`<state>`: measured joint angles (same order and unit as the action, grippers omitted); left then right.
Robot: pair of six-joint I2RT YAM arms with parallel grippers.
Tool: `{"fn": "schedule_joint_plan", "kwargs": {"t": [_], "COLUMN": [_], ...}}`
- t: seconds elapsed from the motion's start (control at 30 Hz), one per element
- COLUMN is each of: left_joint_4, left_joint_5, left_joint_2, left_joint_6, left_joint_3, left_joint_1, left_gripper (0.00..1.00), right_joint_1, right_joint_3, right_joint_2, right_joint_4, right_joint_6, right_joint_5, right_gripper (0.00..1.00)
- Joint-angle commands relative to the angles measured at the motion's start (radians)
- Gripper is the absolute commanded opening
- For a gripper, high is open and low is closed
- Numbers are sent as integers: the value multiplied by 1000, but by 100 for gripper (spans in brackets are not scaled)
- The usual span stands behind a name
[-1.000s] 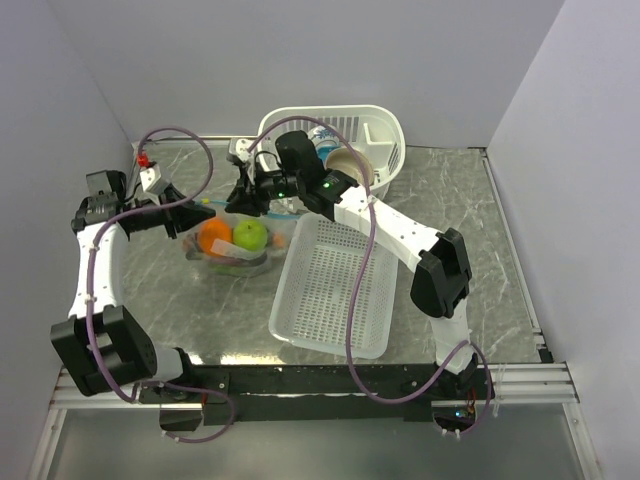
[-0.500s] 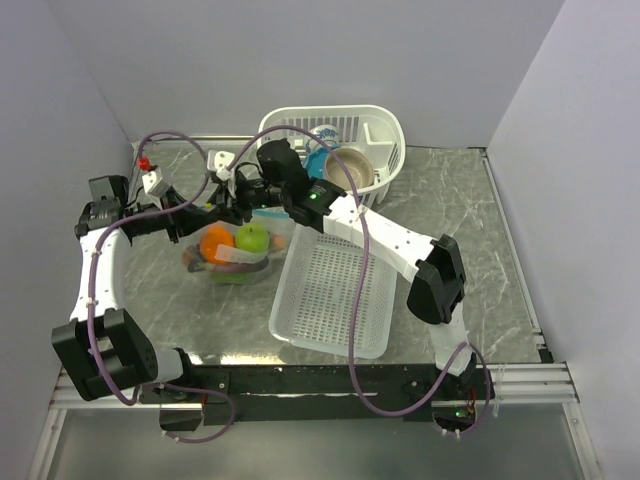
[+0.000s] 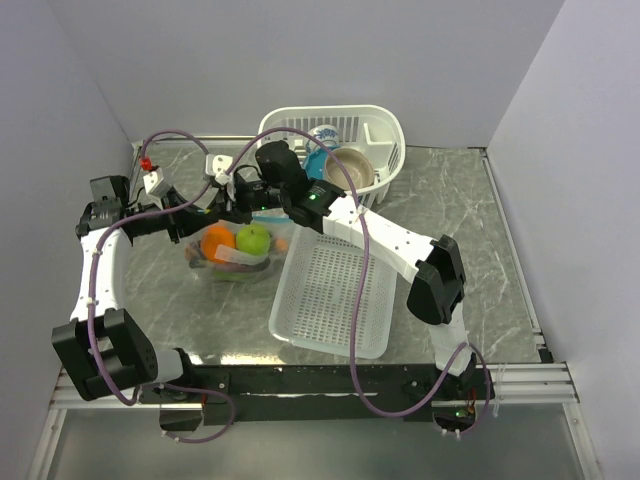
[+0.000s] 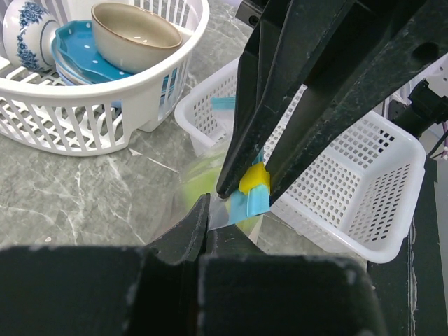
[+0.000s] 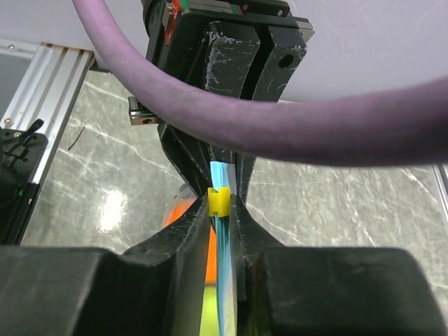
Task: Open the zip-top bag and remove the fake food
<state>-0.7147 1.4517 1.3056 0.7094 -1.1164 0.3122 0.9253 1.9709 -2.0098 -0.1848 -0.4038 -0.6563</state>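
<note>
Grey marbled worktop (image 3: 480,230). The white mesh tray (image 3: 330,290) lies mid-worktop with its long axis roughly 12–6. The white dish basket (image 3: 390,125) sits at the tray's 12 o'clock and holds a tan bowl (image 4: 133,35) and blue crockery.

The zip-top bag (image 3: 238,268) hangs from the grippers above the worktop at the tray's 9 o'clock, just beside its rim. Its zip edge is raised and its body sags toward 6 o'clock in the top view. Fake food inside: an orange ball (image 3: 216,241) at 9 o'clock of a green round fruit (image 3: 253,238), side by side.

The left fingers (image 4: 183,238) are pressed together on the clear film at one end of the zip edge. The right fingers (image 4: 269,77) pinch the bag at its yellow slider (image 5: 219,201).

View differences:
- Top view: shows the bag body and both fruits. The two sets of fingers meet over one end of the zip edge and hide only that end.
- Left wrist view: shows the teal zip strip (image 4: 253,199) from the side, with the slider nipped between the right fingertips. The fruit is only a green blur through the film.
- Right wrist view: the strip is edge-on, its long axis 12–6 down the middle of the frame. The slider sits between the fingertips, and the far end of the strip runs into the closed left fingers at 12 o'clock. Orange and green show below.
</note>
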Motion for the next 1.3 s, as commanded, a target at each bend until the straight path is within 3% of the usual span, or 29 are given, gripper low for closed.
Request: {"fn": "schedule_joint_plan", "kwargs": {"t": [0.0,0.2,0.4,0.67,1.27], "left_joint_4": [12,-34,-23,-14,406], "left_joint_5": [242,240,240,242,243], "left_joint_2": [-39,-57,-75,-57,-143], "left_joint_6": [-2,16,-16,-57,-488], "left_joint_3": [9,30,49,-68,-80], "left_joint_1": [-4,-2,-1,36,148], "left_gripper": [1,1,1,1,1], "right_joint_1": [4,-14,-66,-94,-189], "right_joint_3": [26,-24,-93,-272,-435], "right_joint_2": [19,32,68,141,215], "right_joint_4": [27,126,196,229,240], "right_joint_6": [0,51,108,111,120], "right_joint_5": [-11,15,-31,-29,-23], "right_gripper": [16,7,6,6,8]}}
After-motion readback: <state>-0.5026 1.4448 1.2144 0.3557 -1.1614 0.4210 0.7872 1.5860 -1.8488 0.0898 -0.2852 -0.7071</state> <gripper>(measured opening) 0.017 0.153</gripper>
